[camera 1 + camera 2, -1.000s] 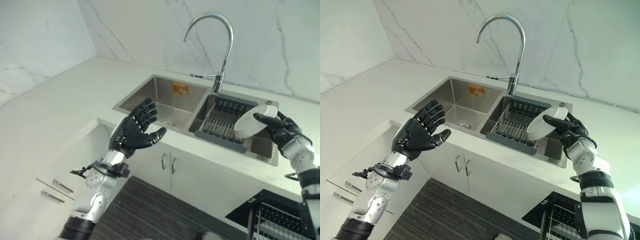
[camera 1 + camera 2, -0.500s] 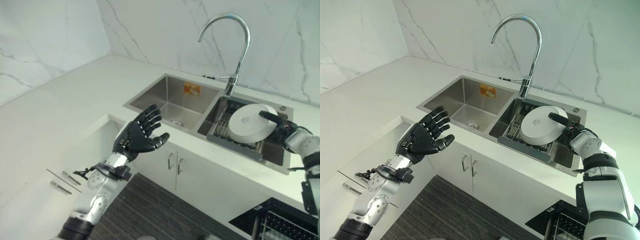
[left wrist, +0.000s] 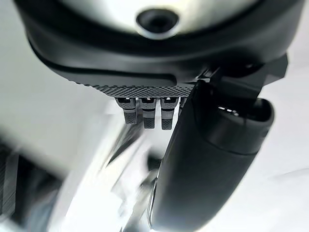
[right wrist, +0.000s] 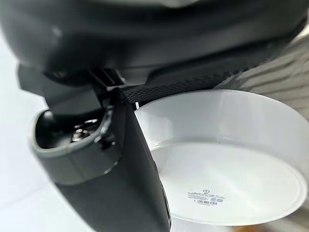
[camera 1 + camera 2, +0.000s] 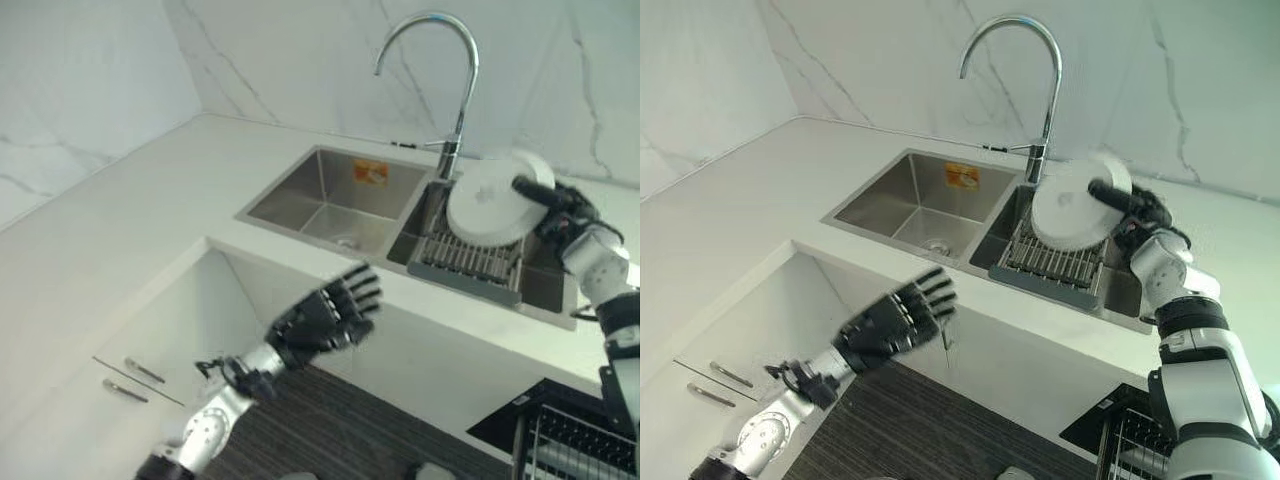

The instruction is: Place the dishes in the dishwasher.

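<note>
Overhead, marble walls [image 5: 90, 60] meet a white counter [image 5: 130, 210]; right hand [image 5: 565, 210] grips a plate [image 5: 485, 200], left hand [image 5: 325, 320] spread empty.

A round white plate [image 5: 492, 198] with a raised foot ring stands tilted on edge, its underside facing the camera, at about 2 o'clock in the head views. It hangs over the dark dish rack [image 5: 470, 262] in the sink's right basin, pinched at its 3 o'clock rim by the right hand [image 5: 563, 212]
</note>
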`<state>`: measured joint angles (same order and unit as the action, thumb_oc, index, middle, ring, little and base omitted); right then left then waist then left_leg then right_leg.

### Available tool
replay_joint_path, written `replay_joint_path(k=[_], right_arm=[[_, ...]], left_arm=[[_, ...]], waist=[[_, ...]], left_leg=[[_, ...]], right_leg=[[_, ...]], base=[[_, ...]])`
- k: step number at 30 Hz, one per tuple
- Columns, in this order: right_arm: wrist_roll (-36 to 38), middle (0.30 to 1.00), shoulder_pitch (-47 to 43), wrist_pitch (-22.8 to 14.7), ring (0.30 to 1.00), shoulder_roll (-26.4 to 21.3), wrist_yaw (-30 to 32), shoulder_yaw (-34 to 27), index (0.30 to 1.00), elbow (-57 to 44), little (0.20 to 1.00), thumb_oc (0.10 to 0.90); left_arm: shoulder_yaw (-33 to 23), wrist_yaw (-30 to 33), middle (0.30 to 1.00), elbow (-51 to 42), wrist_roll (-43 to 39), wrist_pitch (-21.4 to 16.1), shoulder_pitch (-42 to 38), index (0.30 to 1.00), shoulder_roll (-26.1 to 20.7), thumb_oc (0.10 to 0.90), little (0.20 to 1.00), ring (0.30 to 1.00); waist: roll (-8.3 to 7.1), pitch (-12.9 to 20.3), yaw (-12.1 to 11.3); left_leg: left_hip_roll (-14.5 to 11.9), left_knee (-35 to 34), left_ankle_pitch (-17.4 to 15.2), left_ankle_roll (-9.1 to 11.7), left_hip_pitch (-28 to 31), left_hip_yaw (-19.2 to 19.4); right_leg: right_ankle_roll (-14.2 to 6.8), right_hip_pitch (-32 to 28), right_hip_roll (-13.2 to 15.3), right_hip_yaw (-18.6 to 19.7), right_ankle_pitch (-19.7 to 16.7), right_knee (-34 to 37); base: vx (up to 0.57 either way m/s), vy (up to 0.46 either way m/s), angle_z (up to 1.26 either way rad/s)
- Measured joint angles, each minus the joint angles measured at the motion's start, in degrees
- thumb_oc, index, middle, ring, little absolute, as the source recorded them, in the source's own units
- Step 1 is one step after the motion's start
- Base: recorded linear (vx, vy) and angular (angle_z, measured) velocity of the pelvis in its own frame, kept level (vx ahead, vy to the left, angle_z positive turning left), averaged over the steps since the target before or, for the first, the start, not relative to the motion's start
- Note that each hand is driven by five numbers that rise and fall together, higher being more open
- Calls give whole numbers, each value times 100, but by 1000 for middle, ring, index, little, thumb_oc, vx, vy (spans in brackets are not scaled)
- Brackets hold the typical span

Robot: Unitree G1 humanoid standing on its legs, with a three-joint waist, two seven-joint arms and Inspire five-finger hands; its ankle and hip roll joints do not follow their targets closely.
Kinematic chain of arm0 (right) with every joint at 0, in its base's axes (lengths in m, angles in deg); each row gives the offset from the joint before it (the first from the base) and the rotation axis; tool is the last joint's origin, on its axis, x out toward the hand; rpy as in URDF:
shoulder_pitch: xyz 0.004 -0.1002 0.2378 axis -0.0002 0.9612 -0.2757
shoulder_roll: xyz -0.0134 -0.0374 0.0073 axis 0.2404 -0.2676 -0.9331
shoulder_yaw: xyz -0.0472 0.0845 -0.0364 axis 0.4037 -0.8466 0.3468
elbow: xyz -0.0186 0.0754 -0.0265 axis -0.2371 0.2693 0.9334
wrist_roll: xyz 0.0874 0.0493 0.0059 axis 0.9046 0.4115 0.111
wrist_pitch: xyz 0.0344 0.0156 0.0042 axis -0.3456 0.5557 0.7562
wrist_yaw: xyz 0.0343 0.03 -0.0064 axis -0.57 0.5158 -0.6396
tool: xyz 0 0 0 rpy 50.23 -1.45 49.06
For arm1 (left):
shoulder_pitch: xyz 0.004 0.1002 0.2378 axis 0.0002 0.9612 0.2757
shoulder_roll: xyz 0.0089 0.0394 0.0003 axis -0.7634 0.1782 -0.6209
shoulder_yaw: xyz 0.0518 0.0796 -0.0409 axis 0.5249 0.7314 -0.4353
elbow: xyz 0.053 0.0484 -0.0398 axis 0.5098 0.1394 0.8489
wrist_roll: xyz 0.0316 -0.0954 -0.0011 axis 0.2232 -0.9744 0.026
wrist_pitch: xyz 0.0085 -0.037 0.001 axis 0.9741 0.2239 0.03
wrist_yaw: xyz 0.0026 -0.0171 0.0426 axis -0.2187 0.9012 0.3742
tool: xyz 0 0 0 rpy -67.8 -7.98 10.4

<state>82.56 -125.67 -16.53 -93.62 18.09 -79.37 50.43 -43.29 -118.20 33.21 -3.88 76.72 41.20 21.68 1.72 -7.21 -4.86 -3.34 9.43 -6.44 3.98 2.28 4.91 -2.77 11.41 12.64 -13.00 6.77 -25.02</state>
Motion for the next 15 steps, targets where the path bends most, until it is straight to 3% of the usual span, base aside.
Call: replay_joint_path(k=[3, 8, 15], right_arm=[[109, 300, -12, -527, 300, -1, 38, -35, 300, -296, 300, 400], [99, 300, 16, -1117, 300, 246, 148, -37, 300, -1468, 300, 400], [-146, 300, 511, -1395, 300, 367, 476, -256, 300, -2815, 300, 400]], left_arm=[[174, -770, 900, 10, -10, 180, 47, 900, -2, 800, 900, 900], [273, -2060, 900, 110, -10, 483, 55, 900, -5, 800, 900, 900], [488, -2481, 900, 976, 272, 1016, 88, 900, -71, 800, 900, 900]], waist=[[20, -2, 37], [168, -3, 425], [214, -7, 802]], left_leg=[[16, -67, -3, -11, 96, 118], [98, -84, -73, -121, 198, 453], [244, -57, -147, -249, 221, 712]], right_leg=[[-9, 22, -33, 139, -18, -3], [-97, 131, -76, 511, -147, 58], [-243, 224, 2, 837, -305, 157]], base=[[-33, 85, -20], [-28, 146, -34], [-19, 115, -23]])
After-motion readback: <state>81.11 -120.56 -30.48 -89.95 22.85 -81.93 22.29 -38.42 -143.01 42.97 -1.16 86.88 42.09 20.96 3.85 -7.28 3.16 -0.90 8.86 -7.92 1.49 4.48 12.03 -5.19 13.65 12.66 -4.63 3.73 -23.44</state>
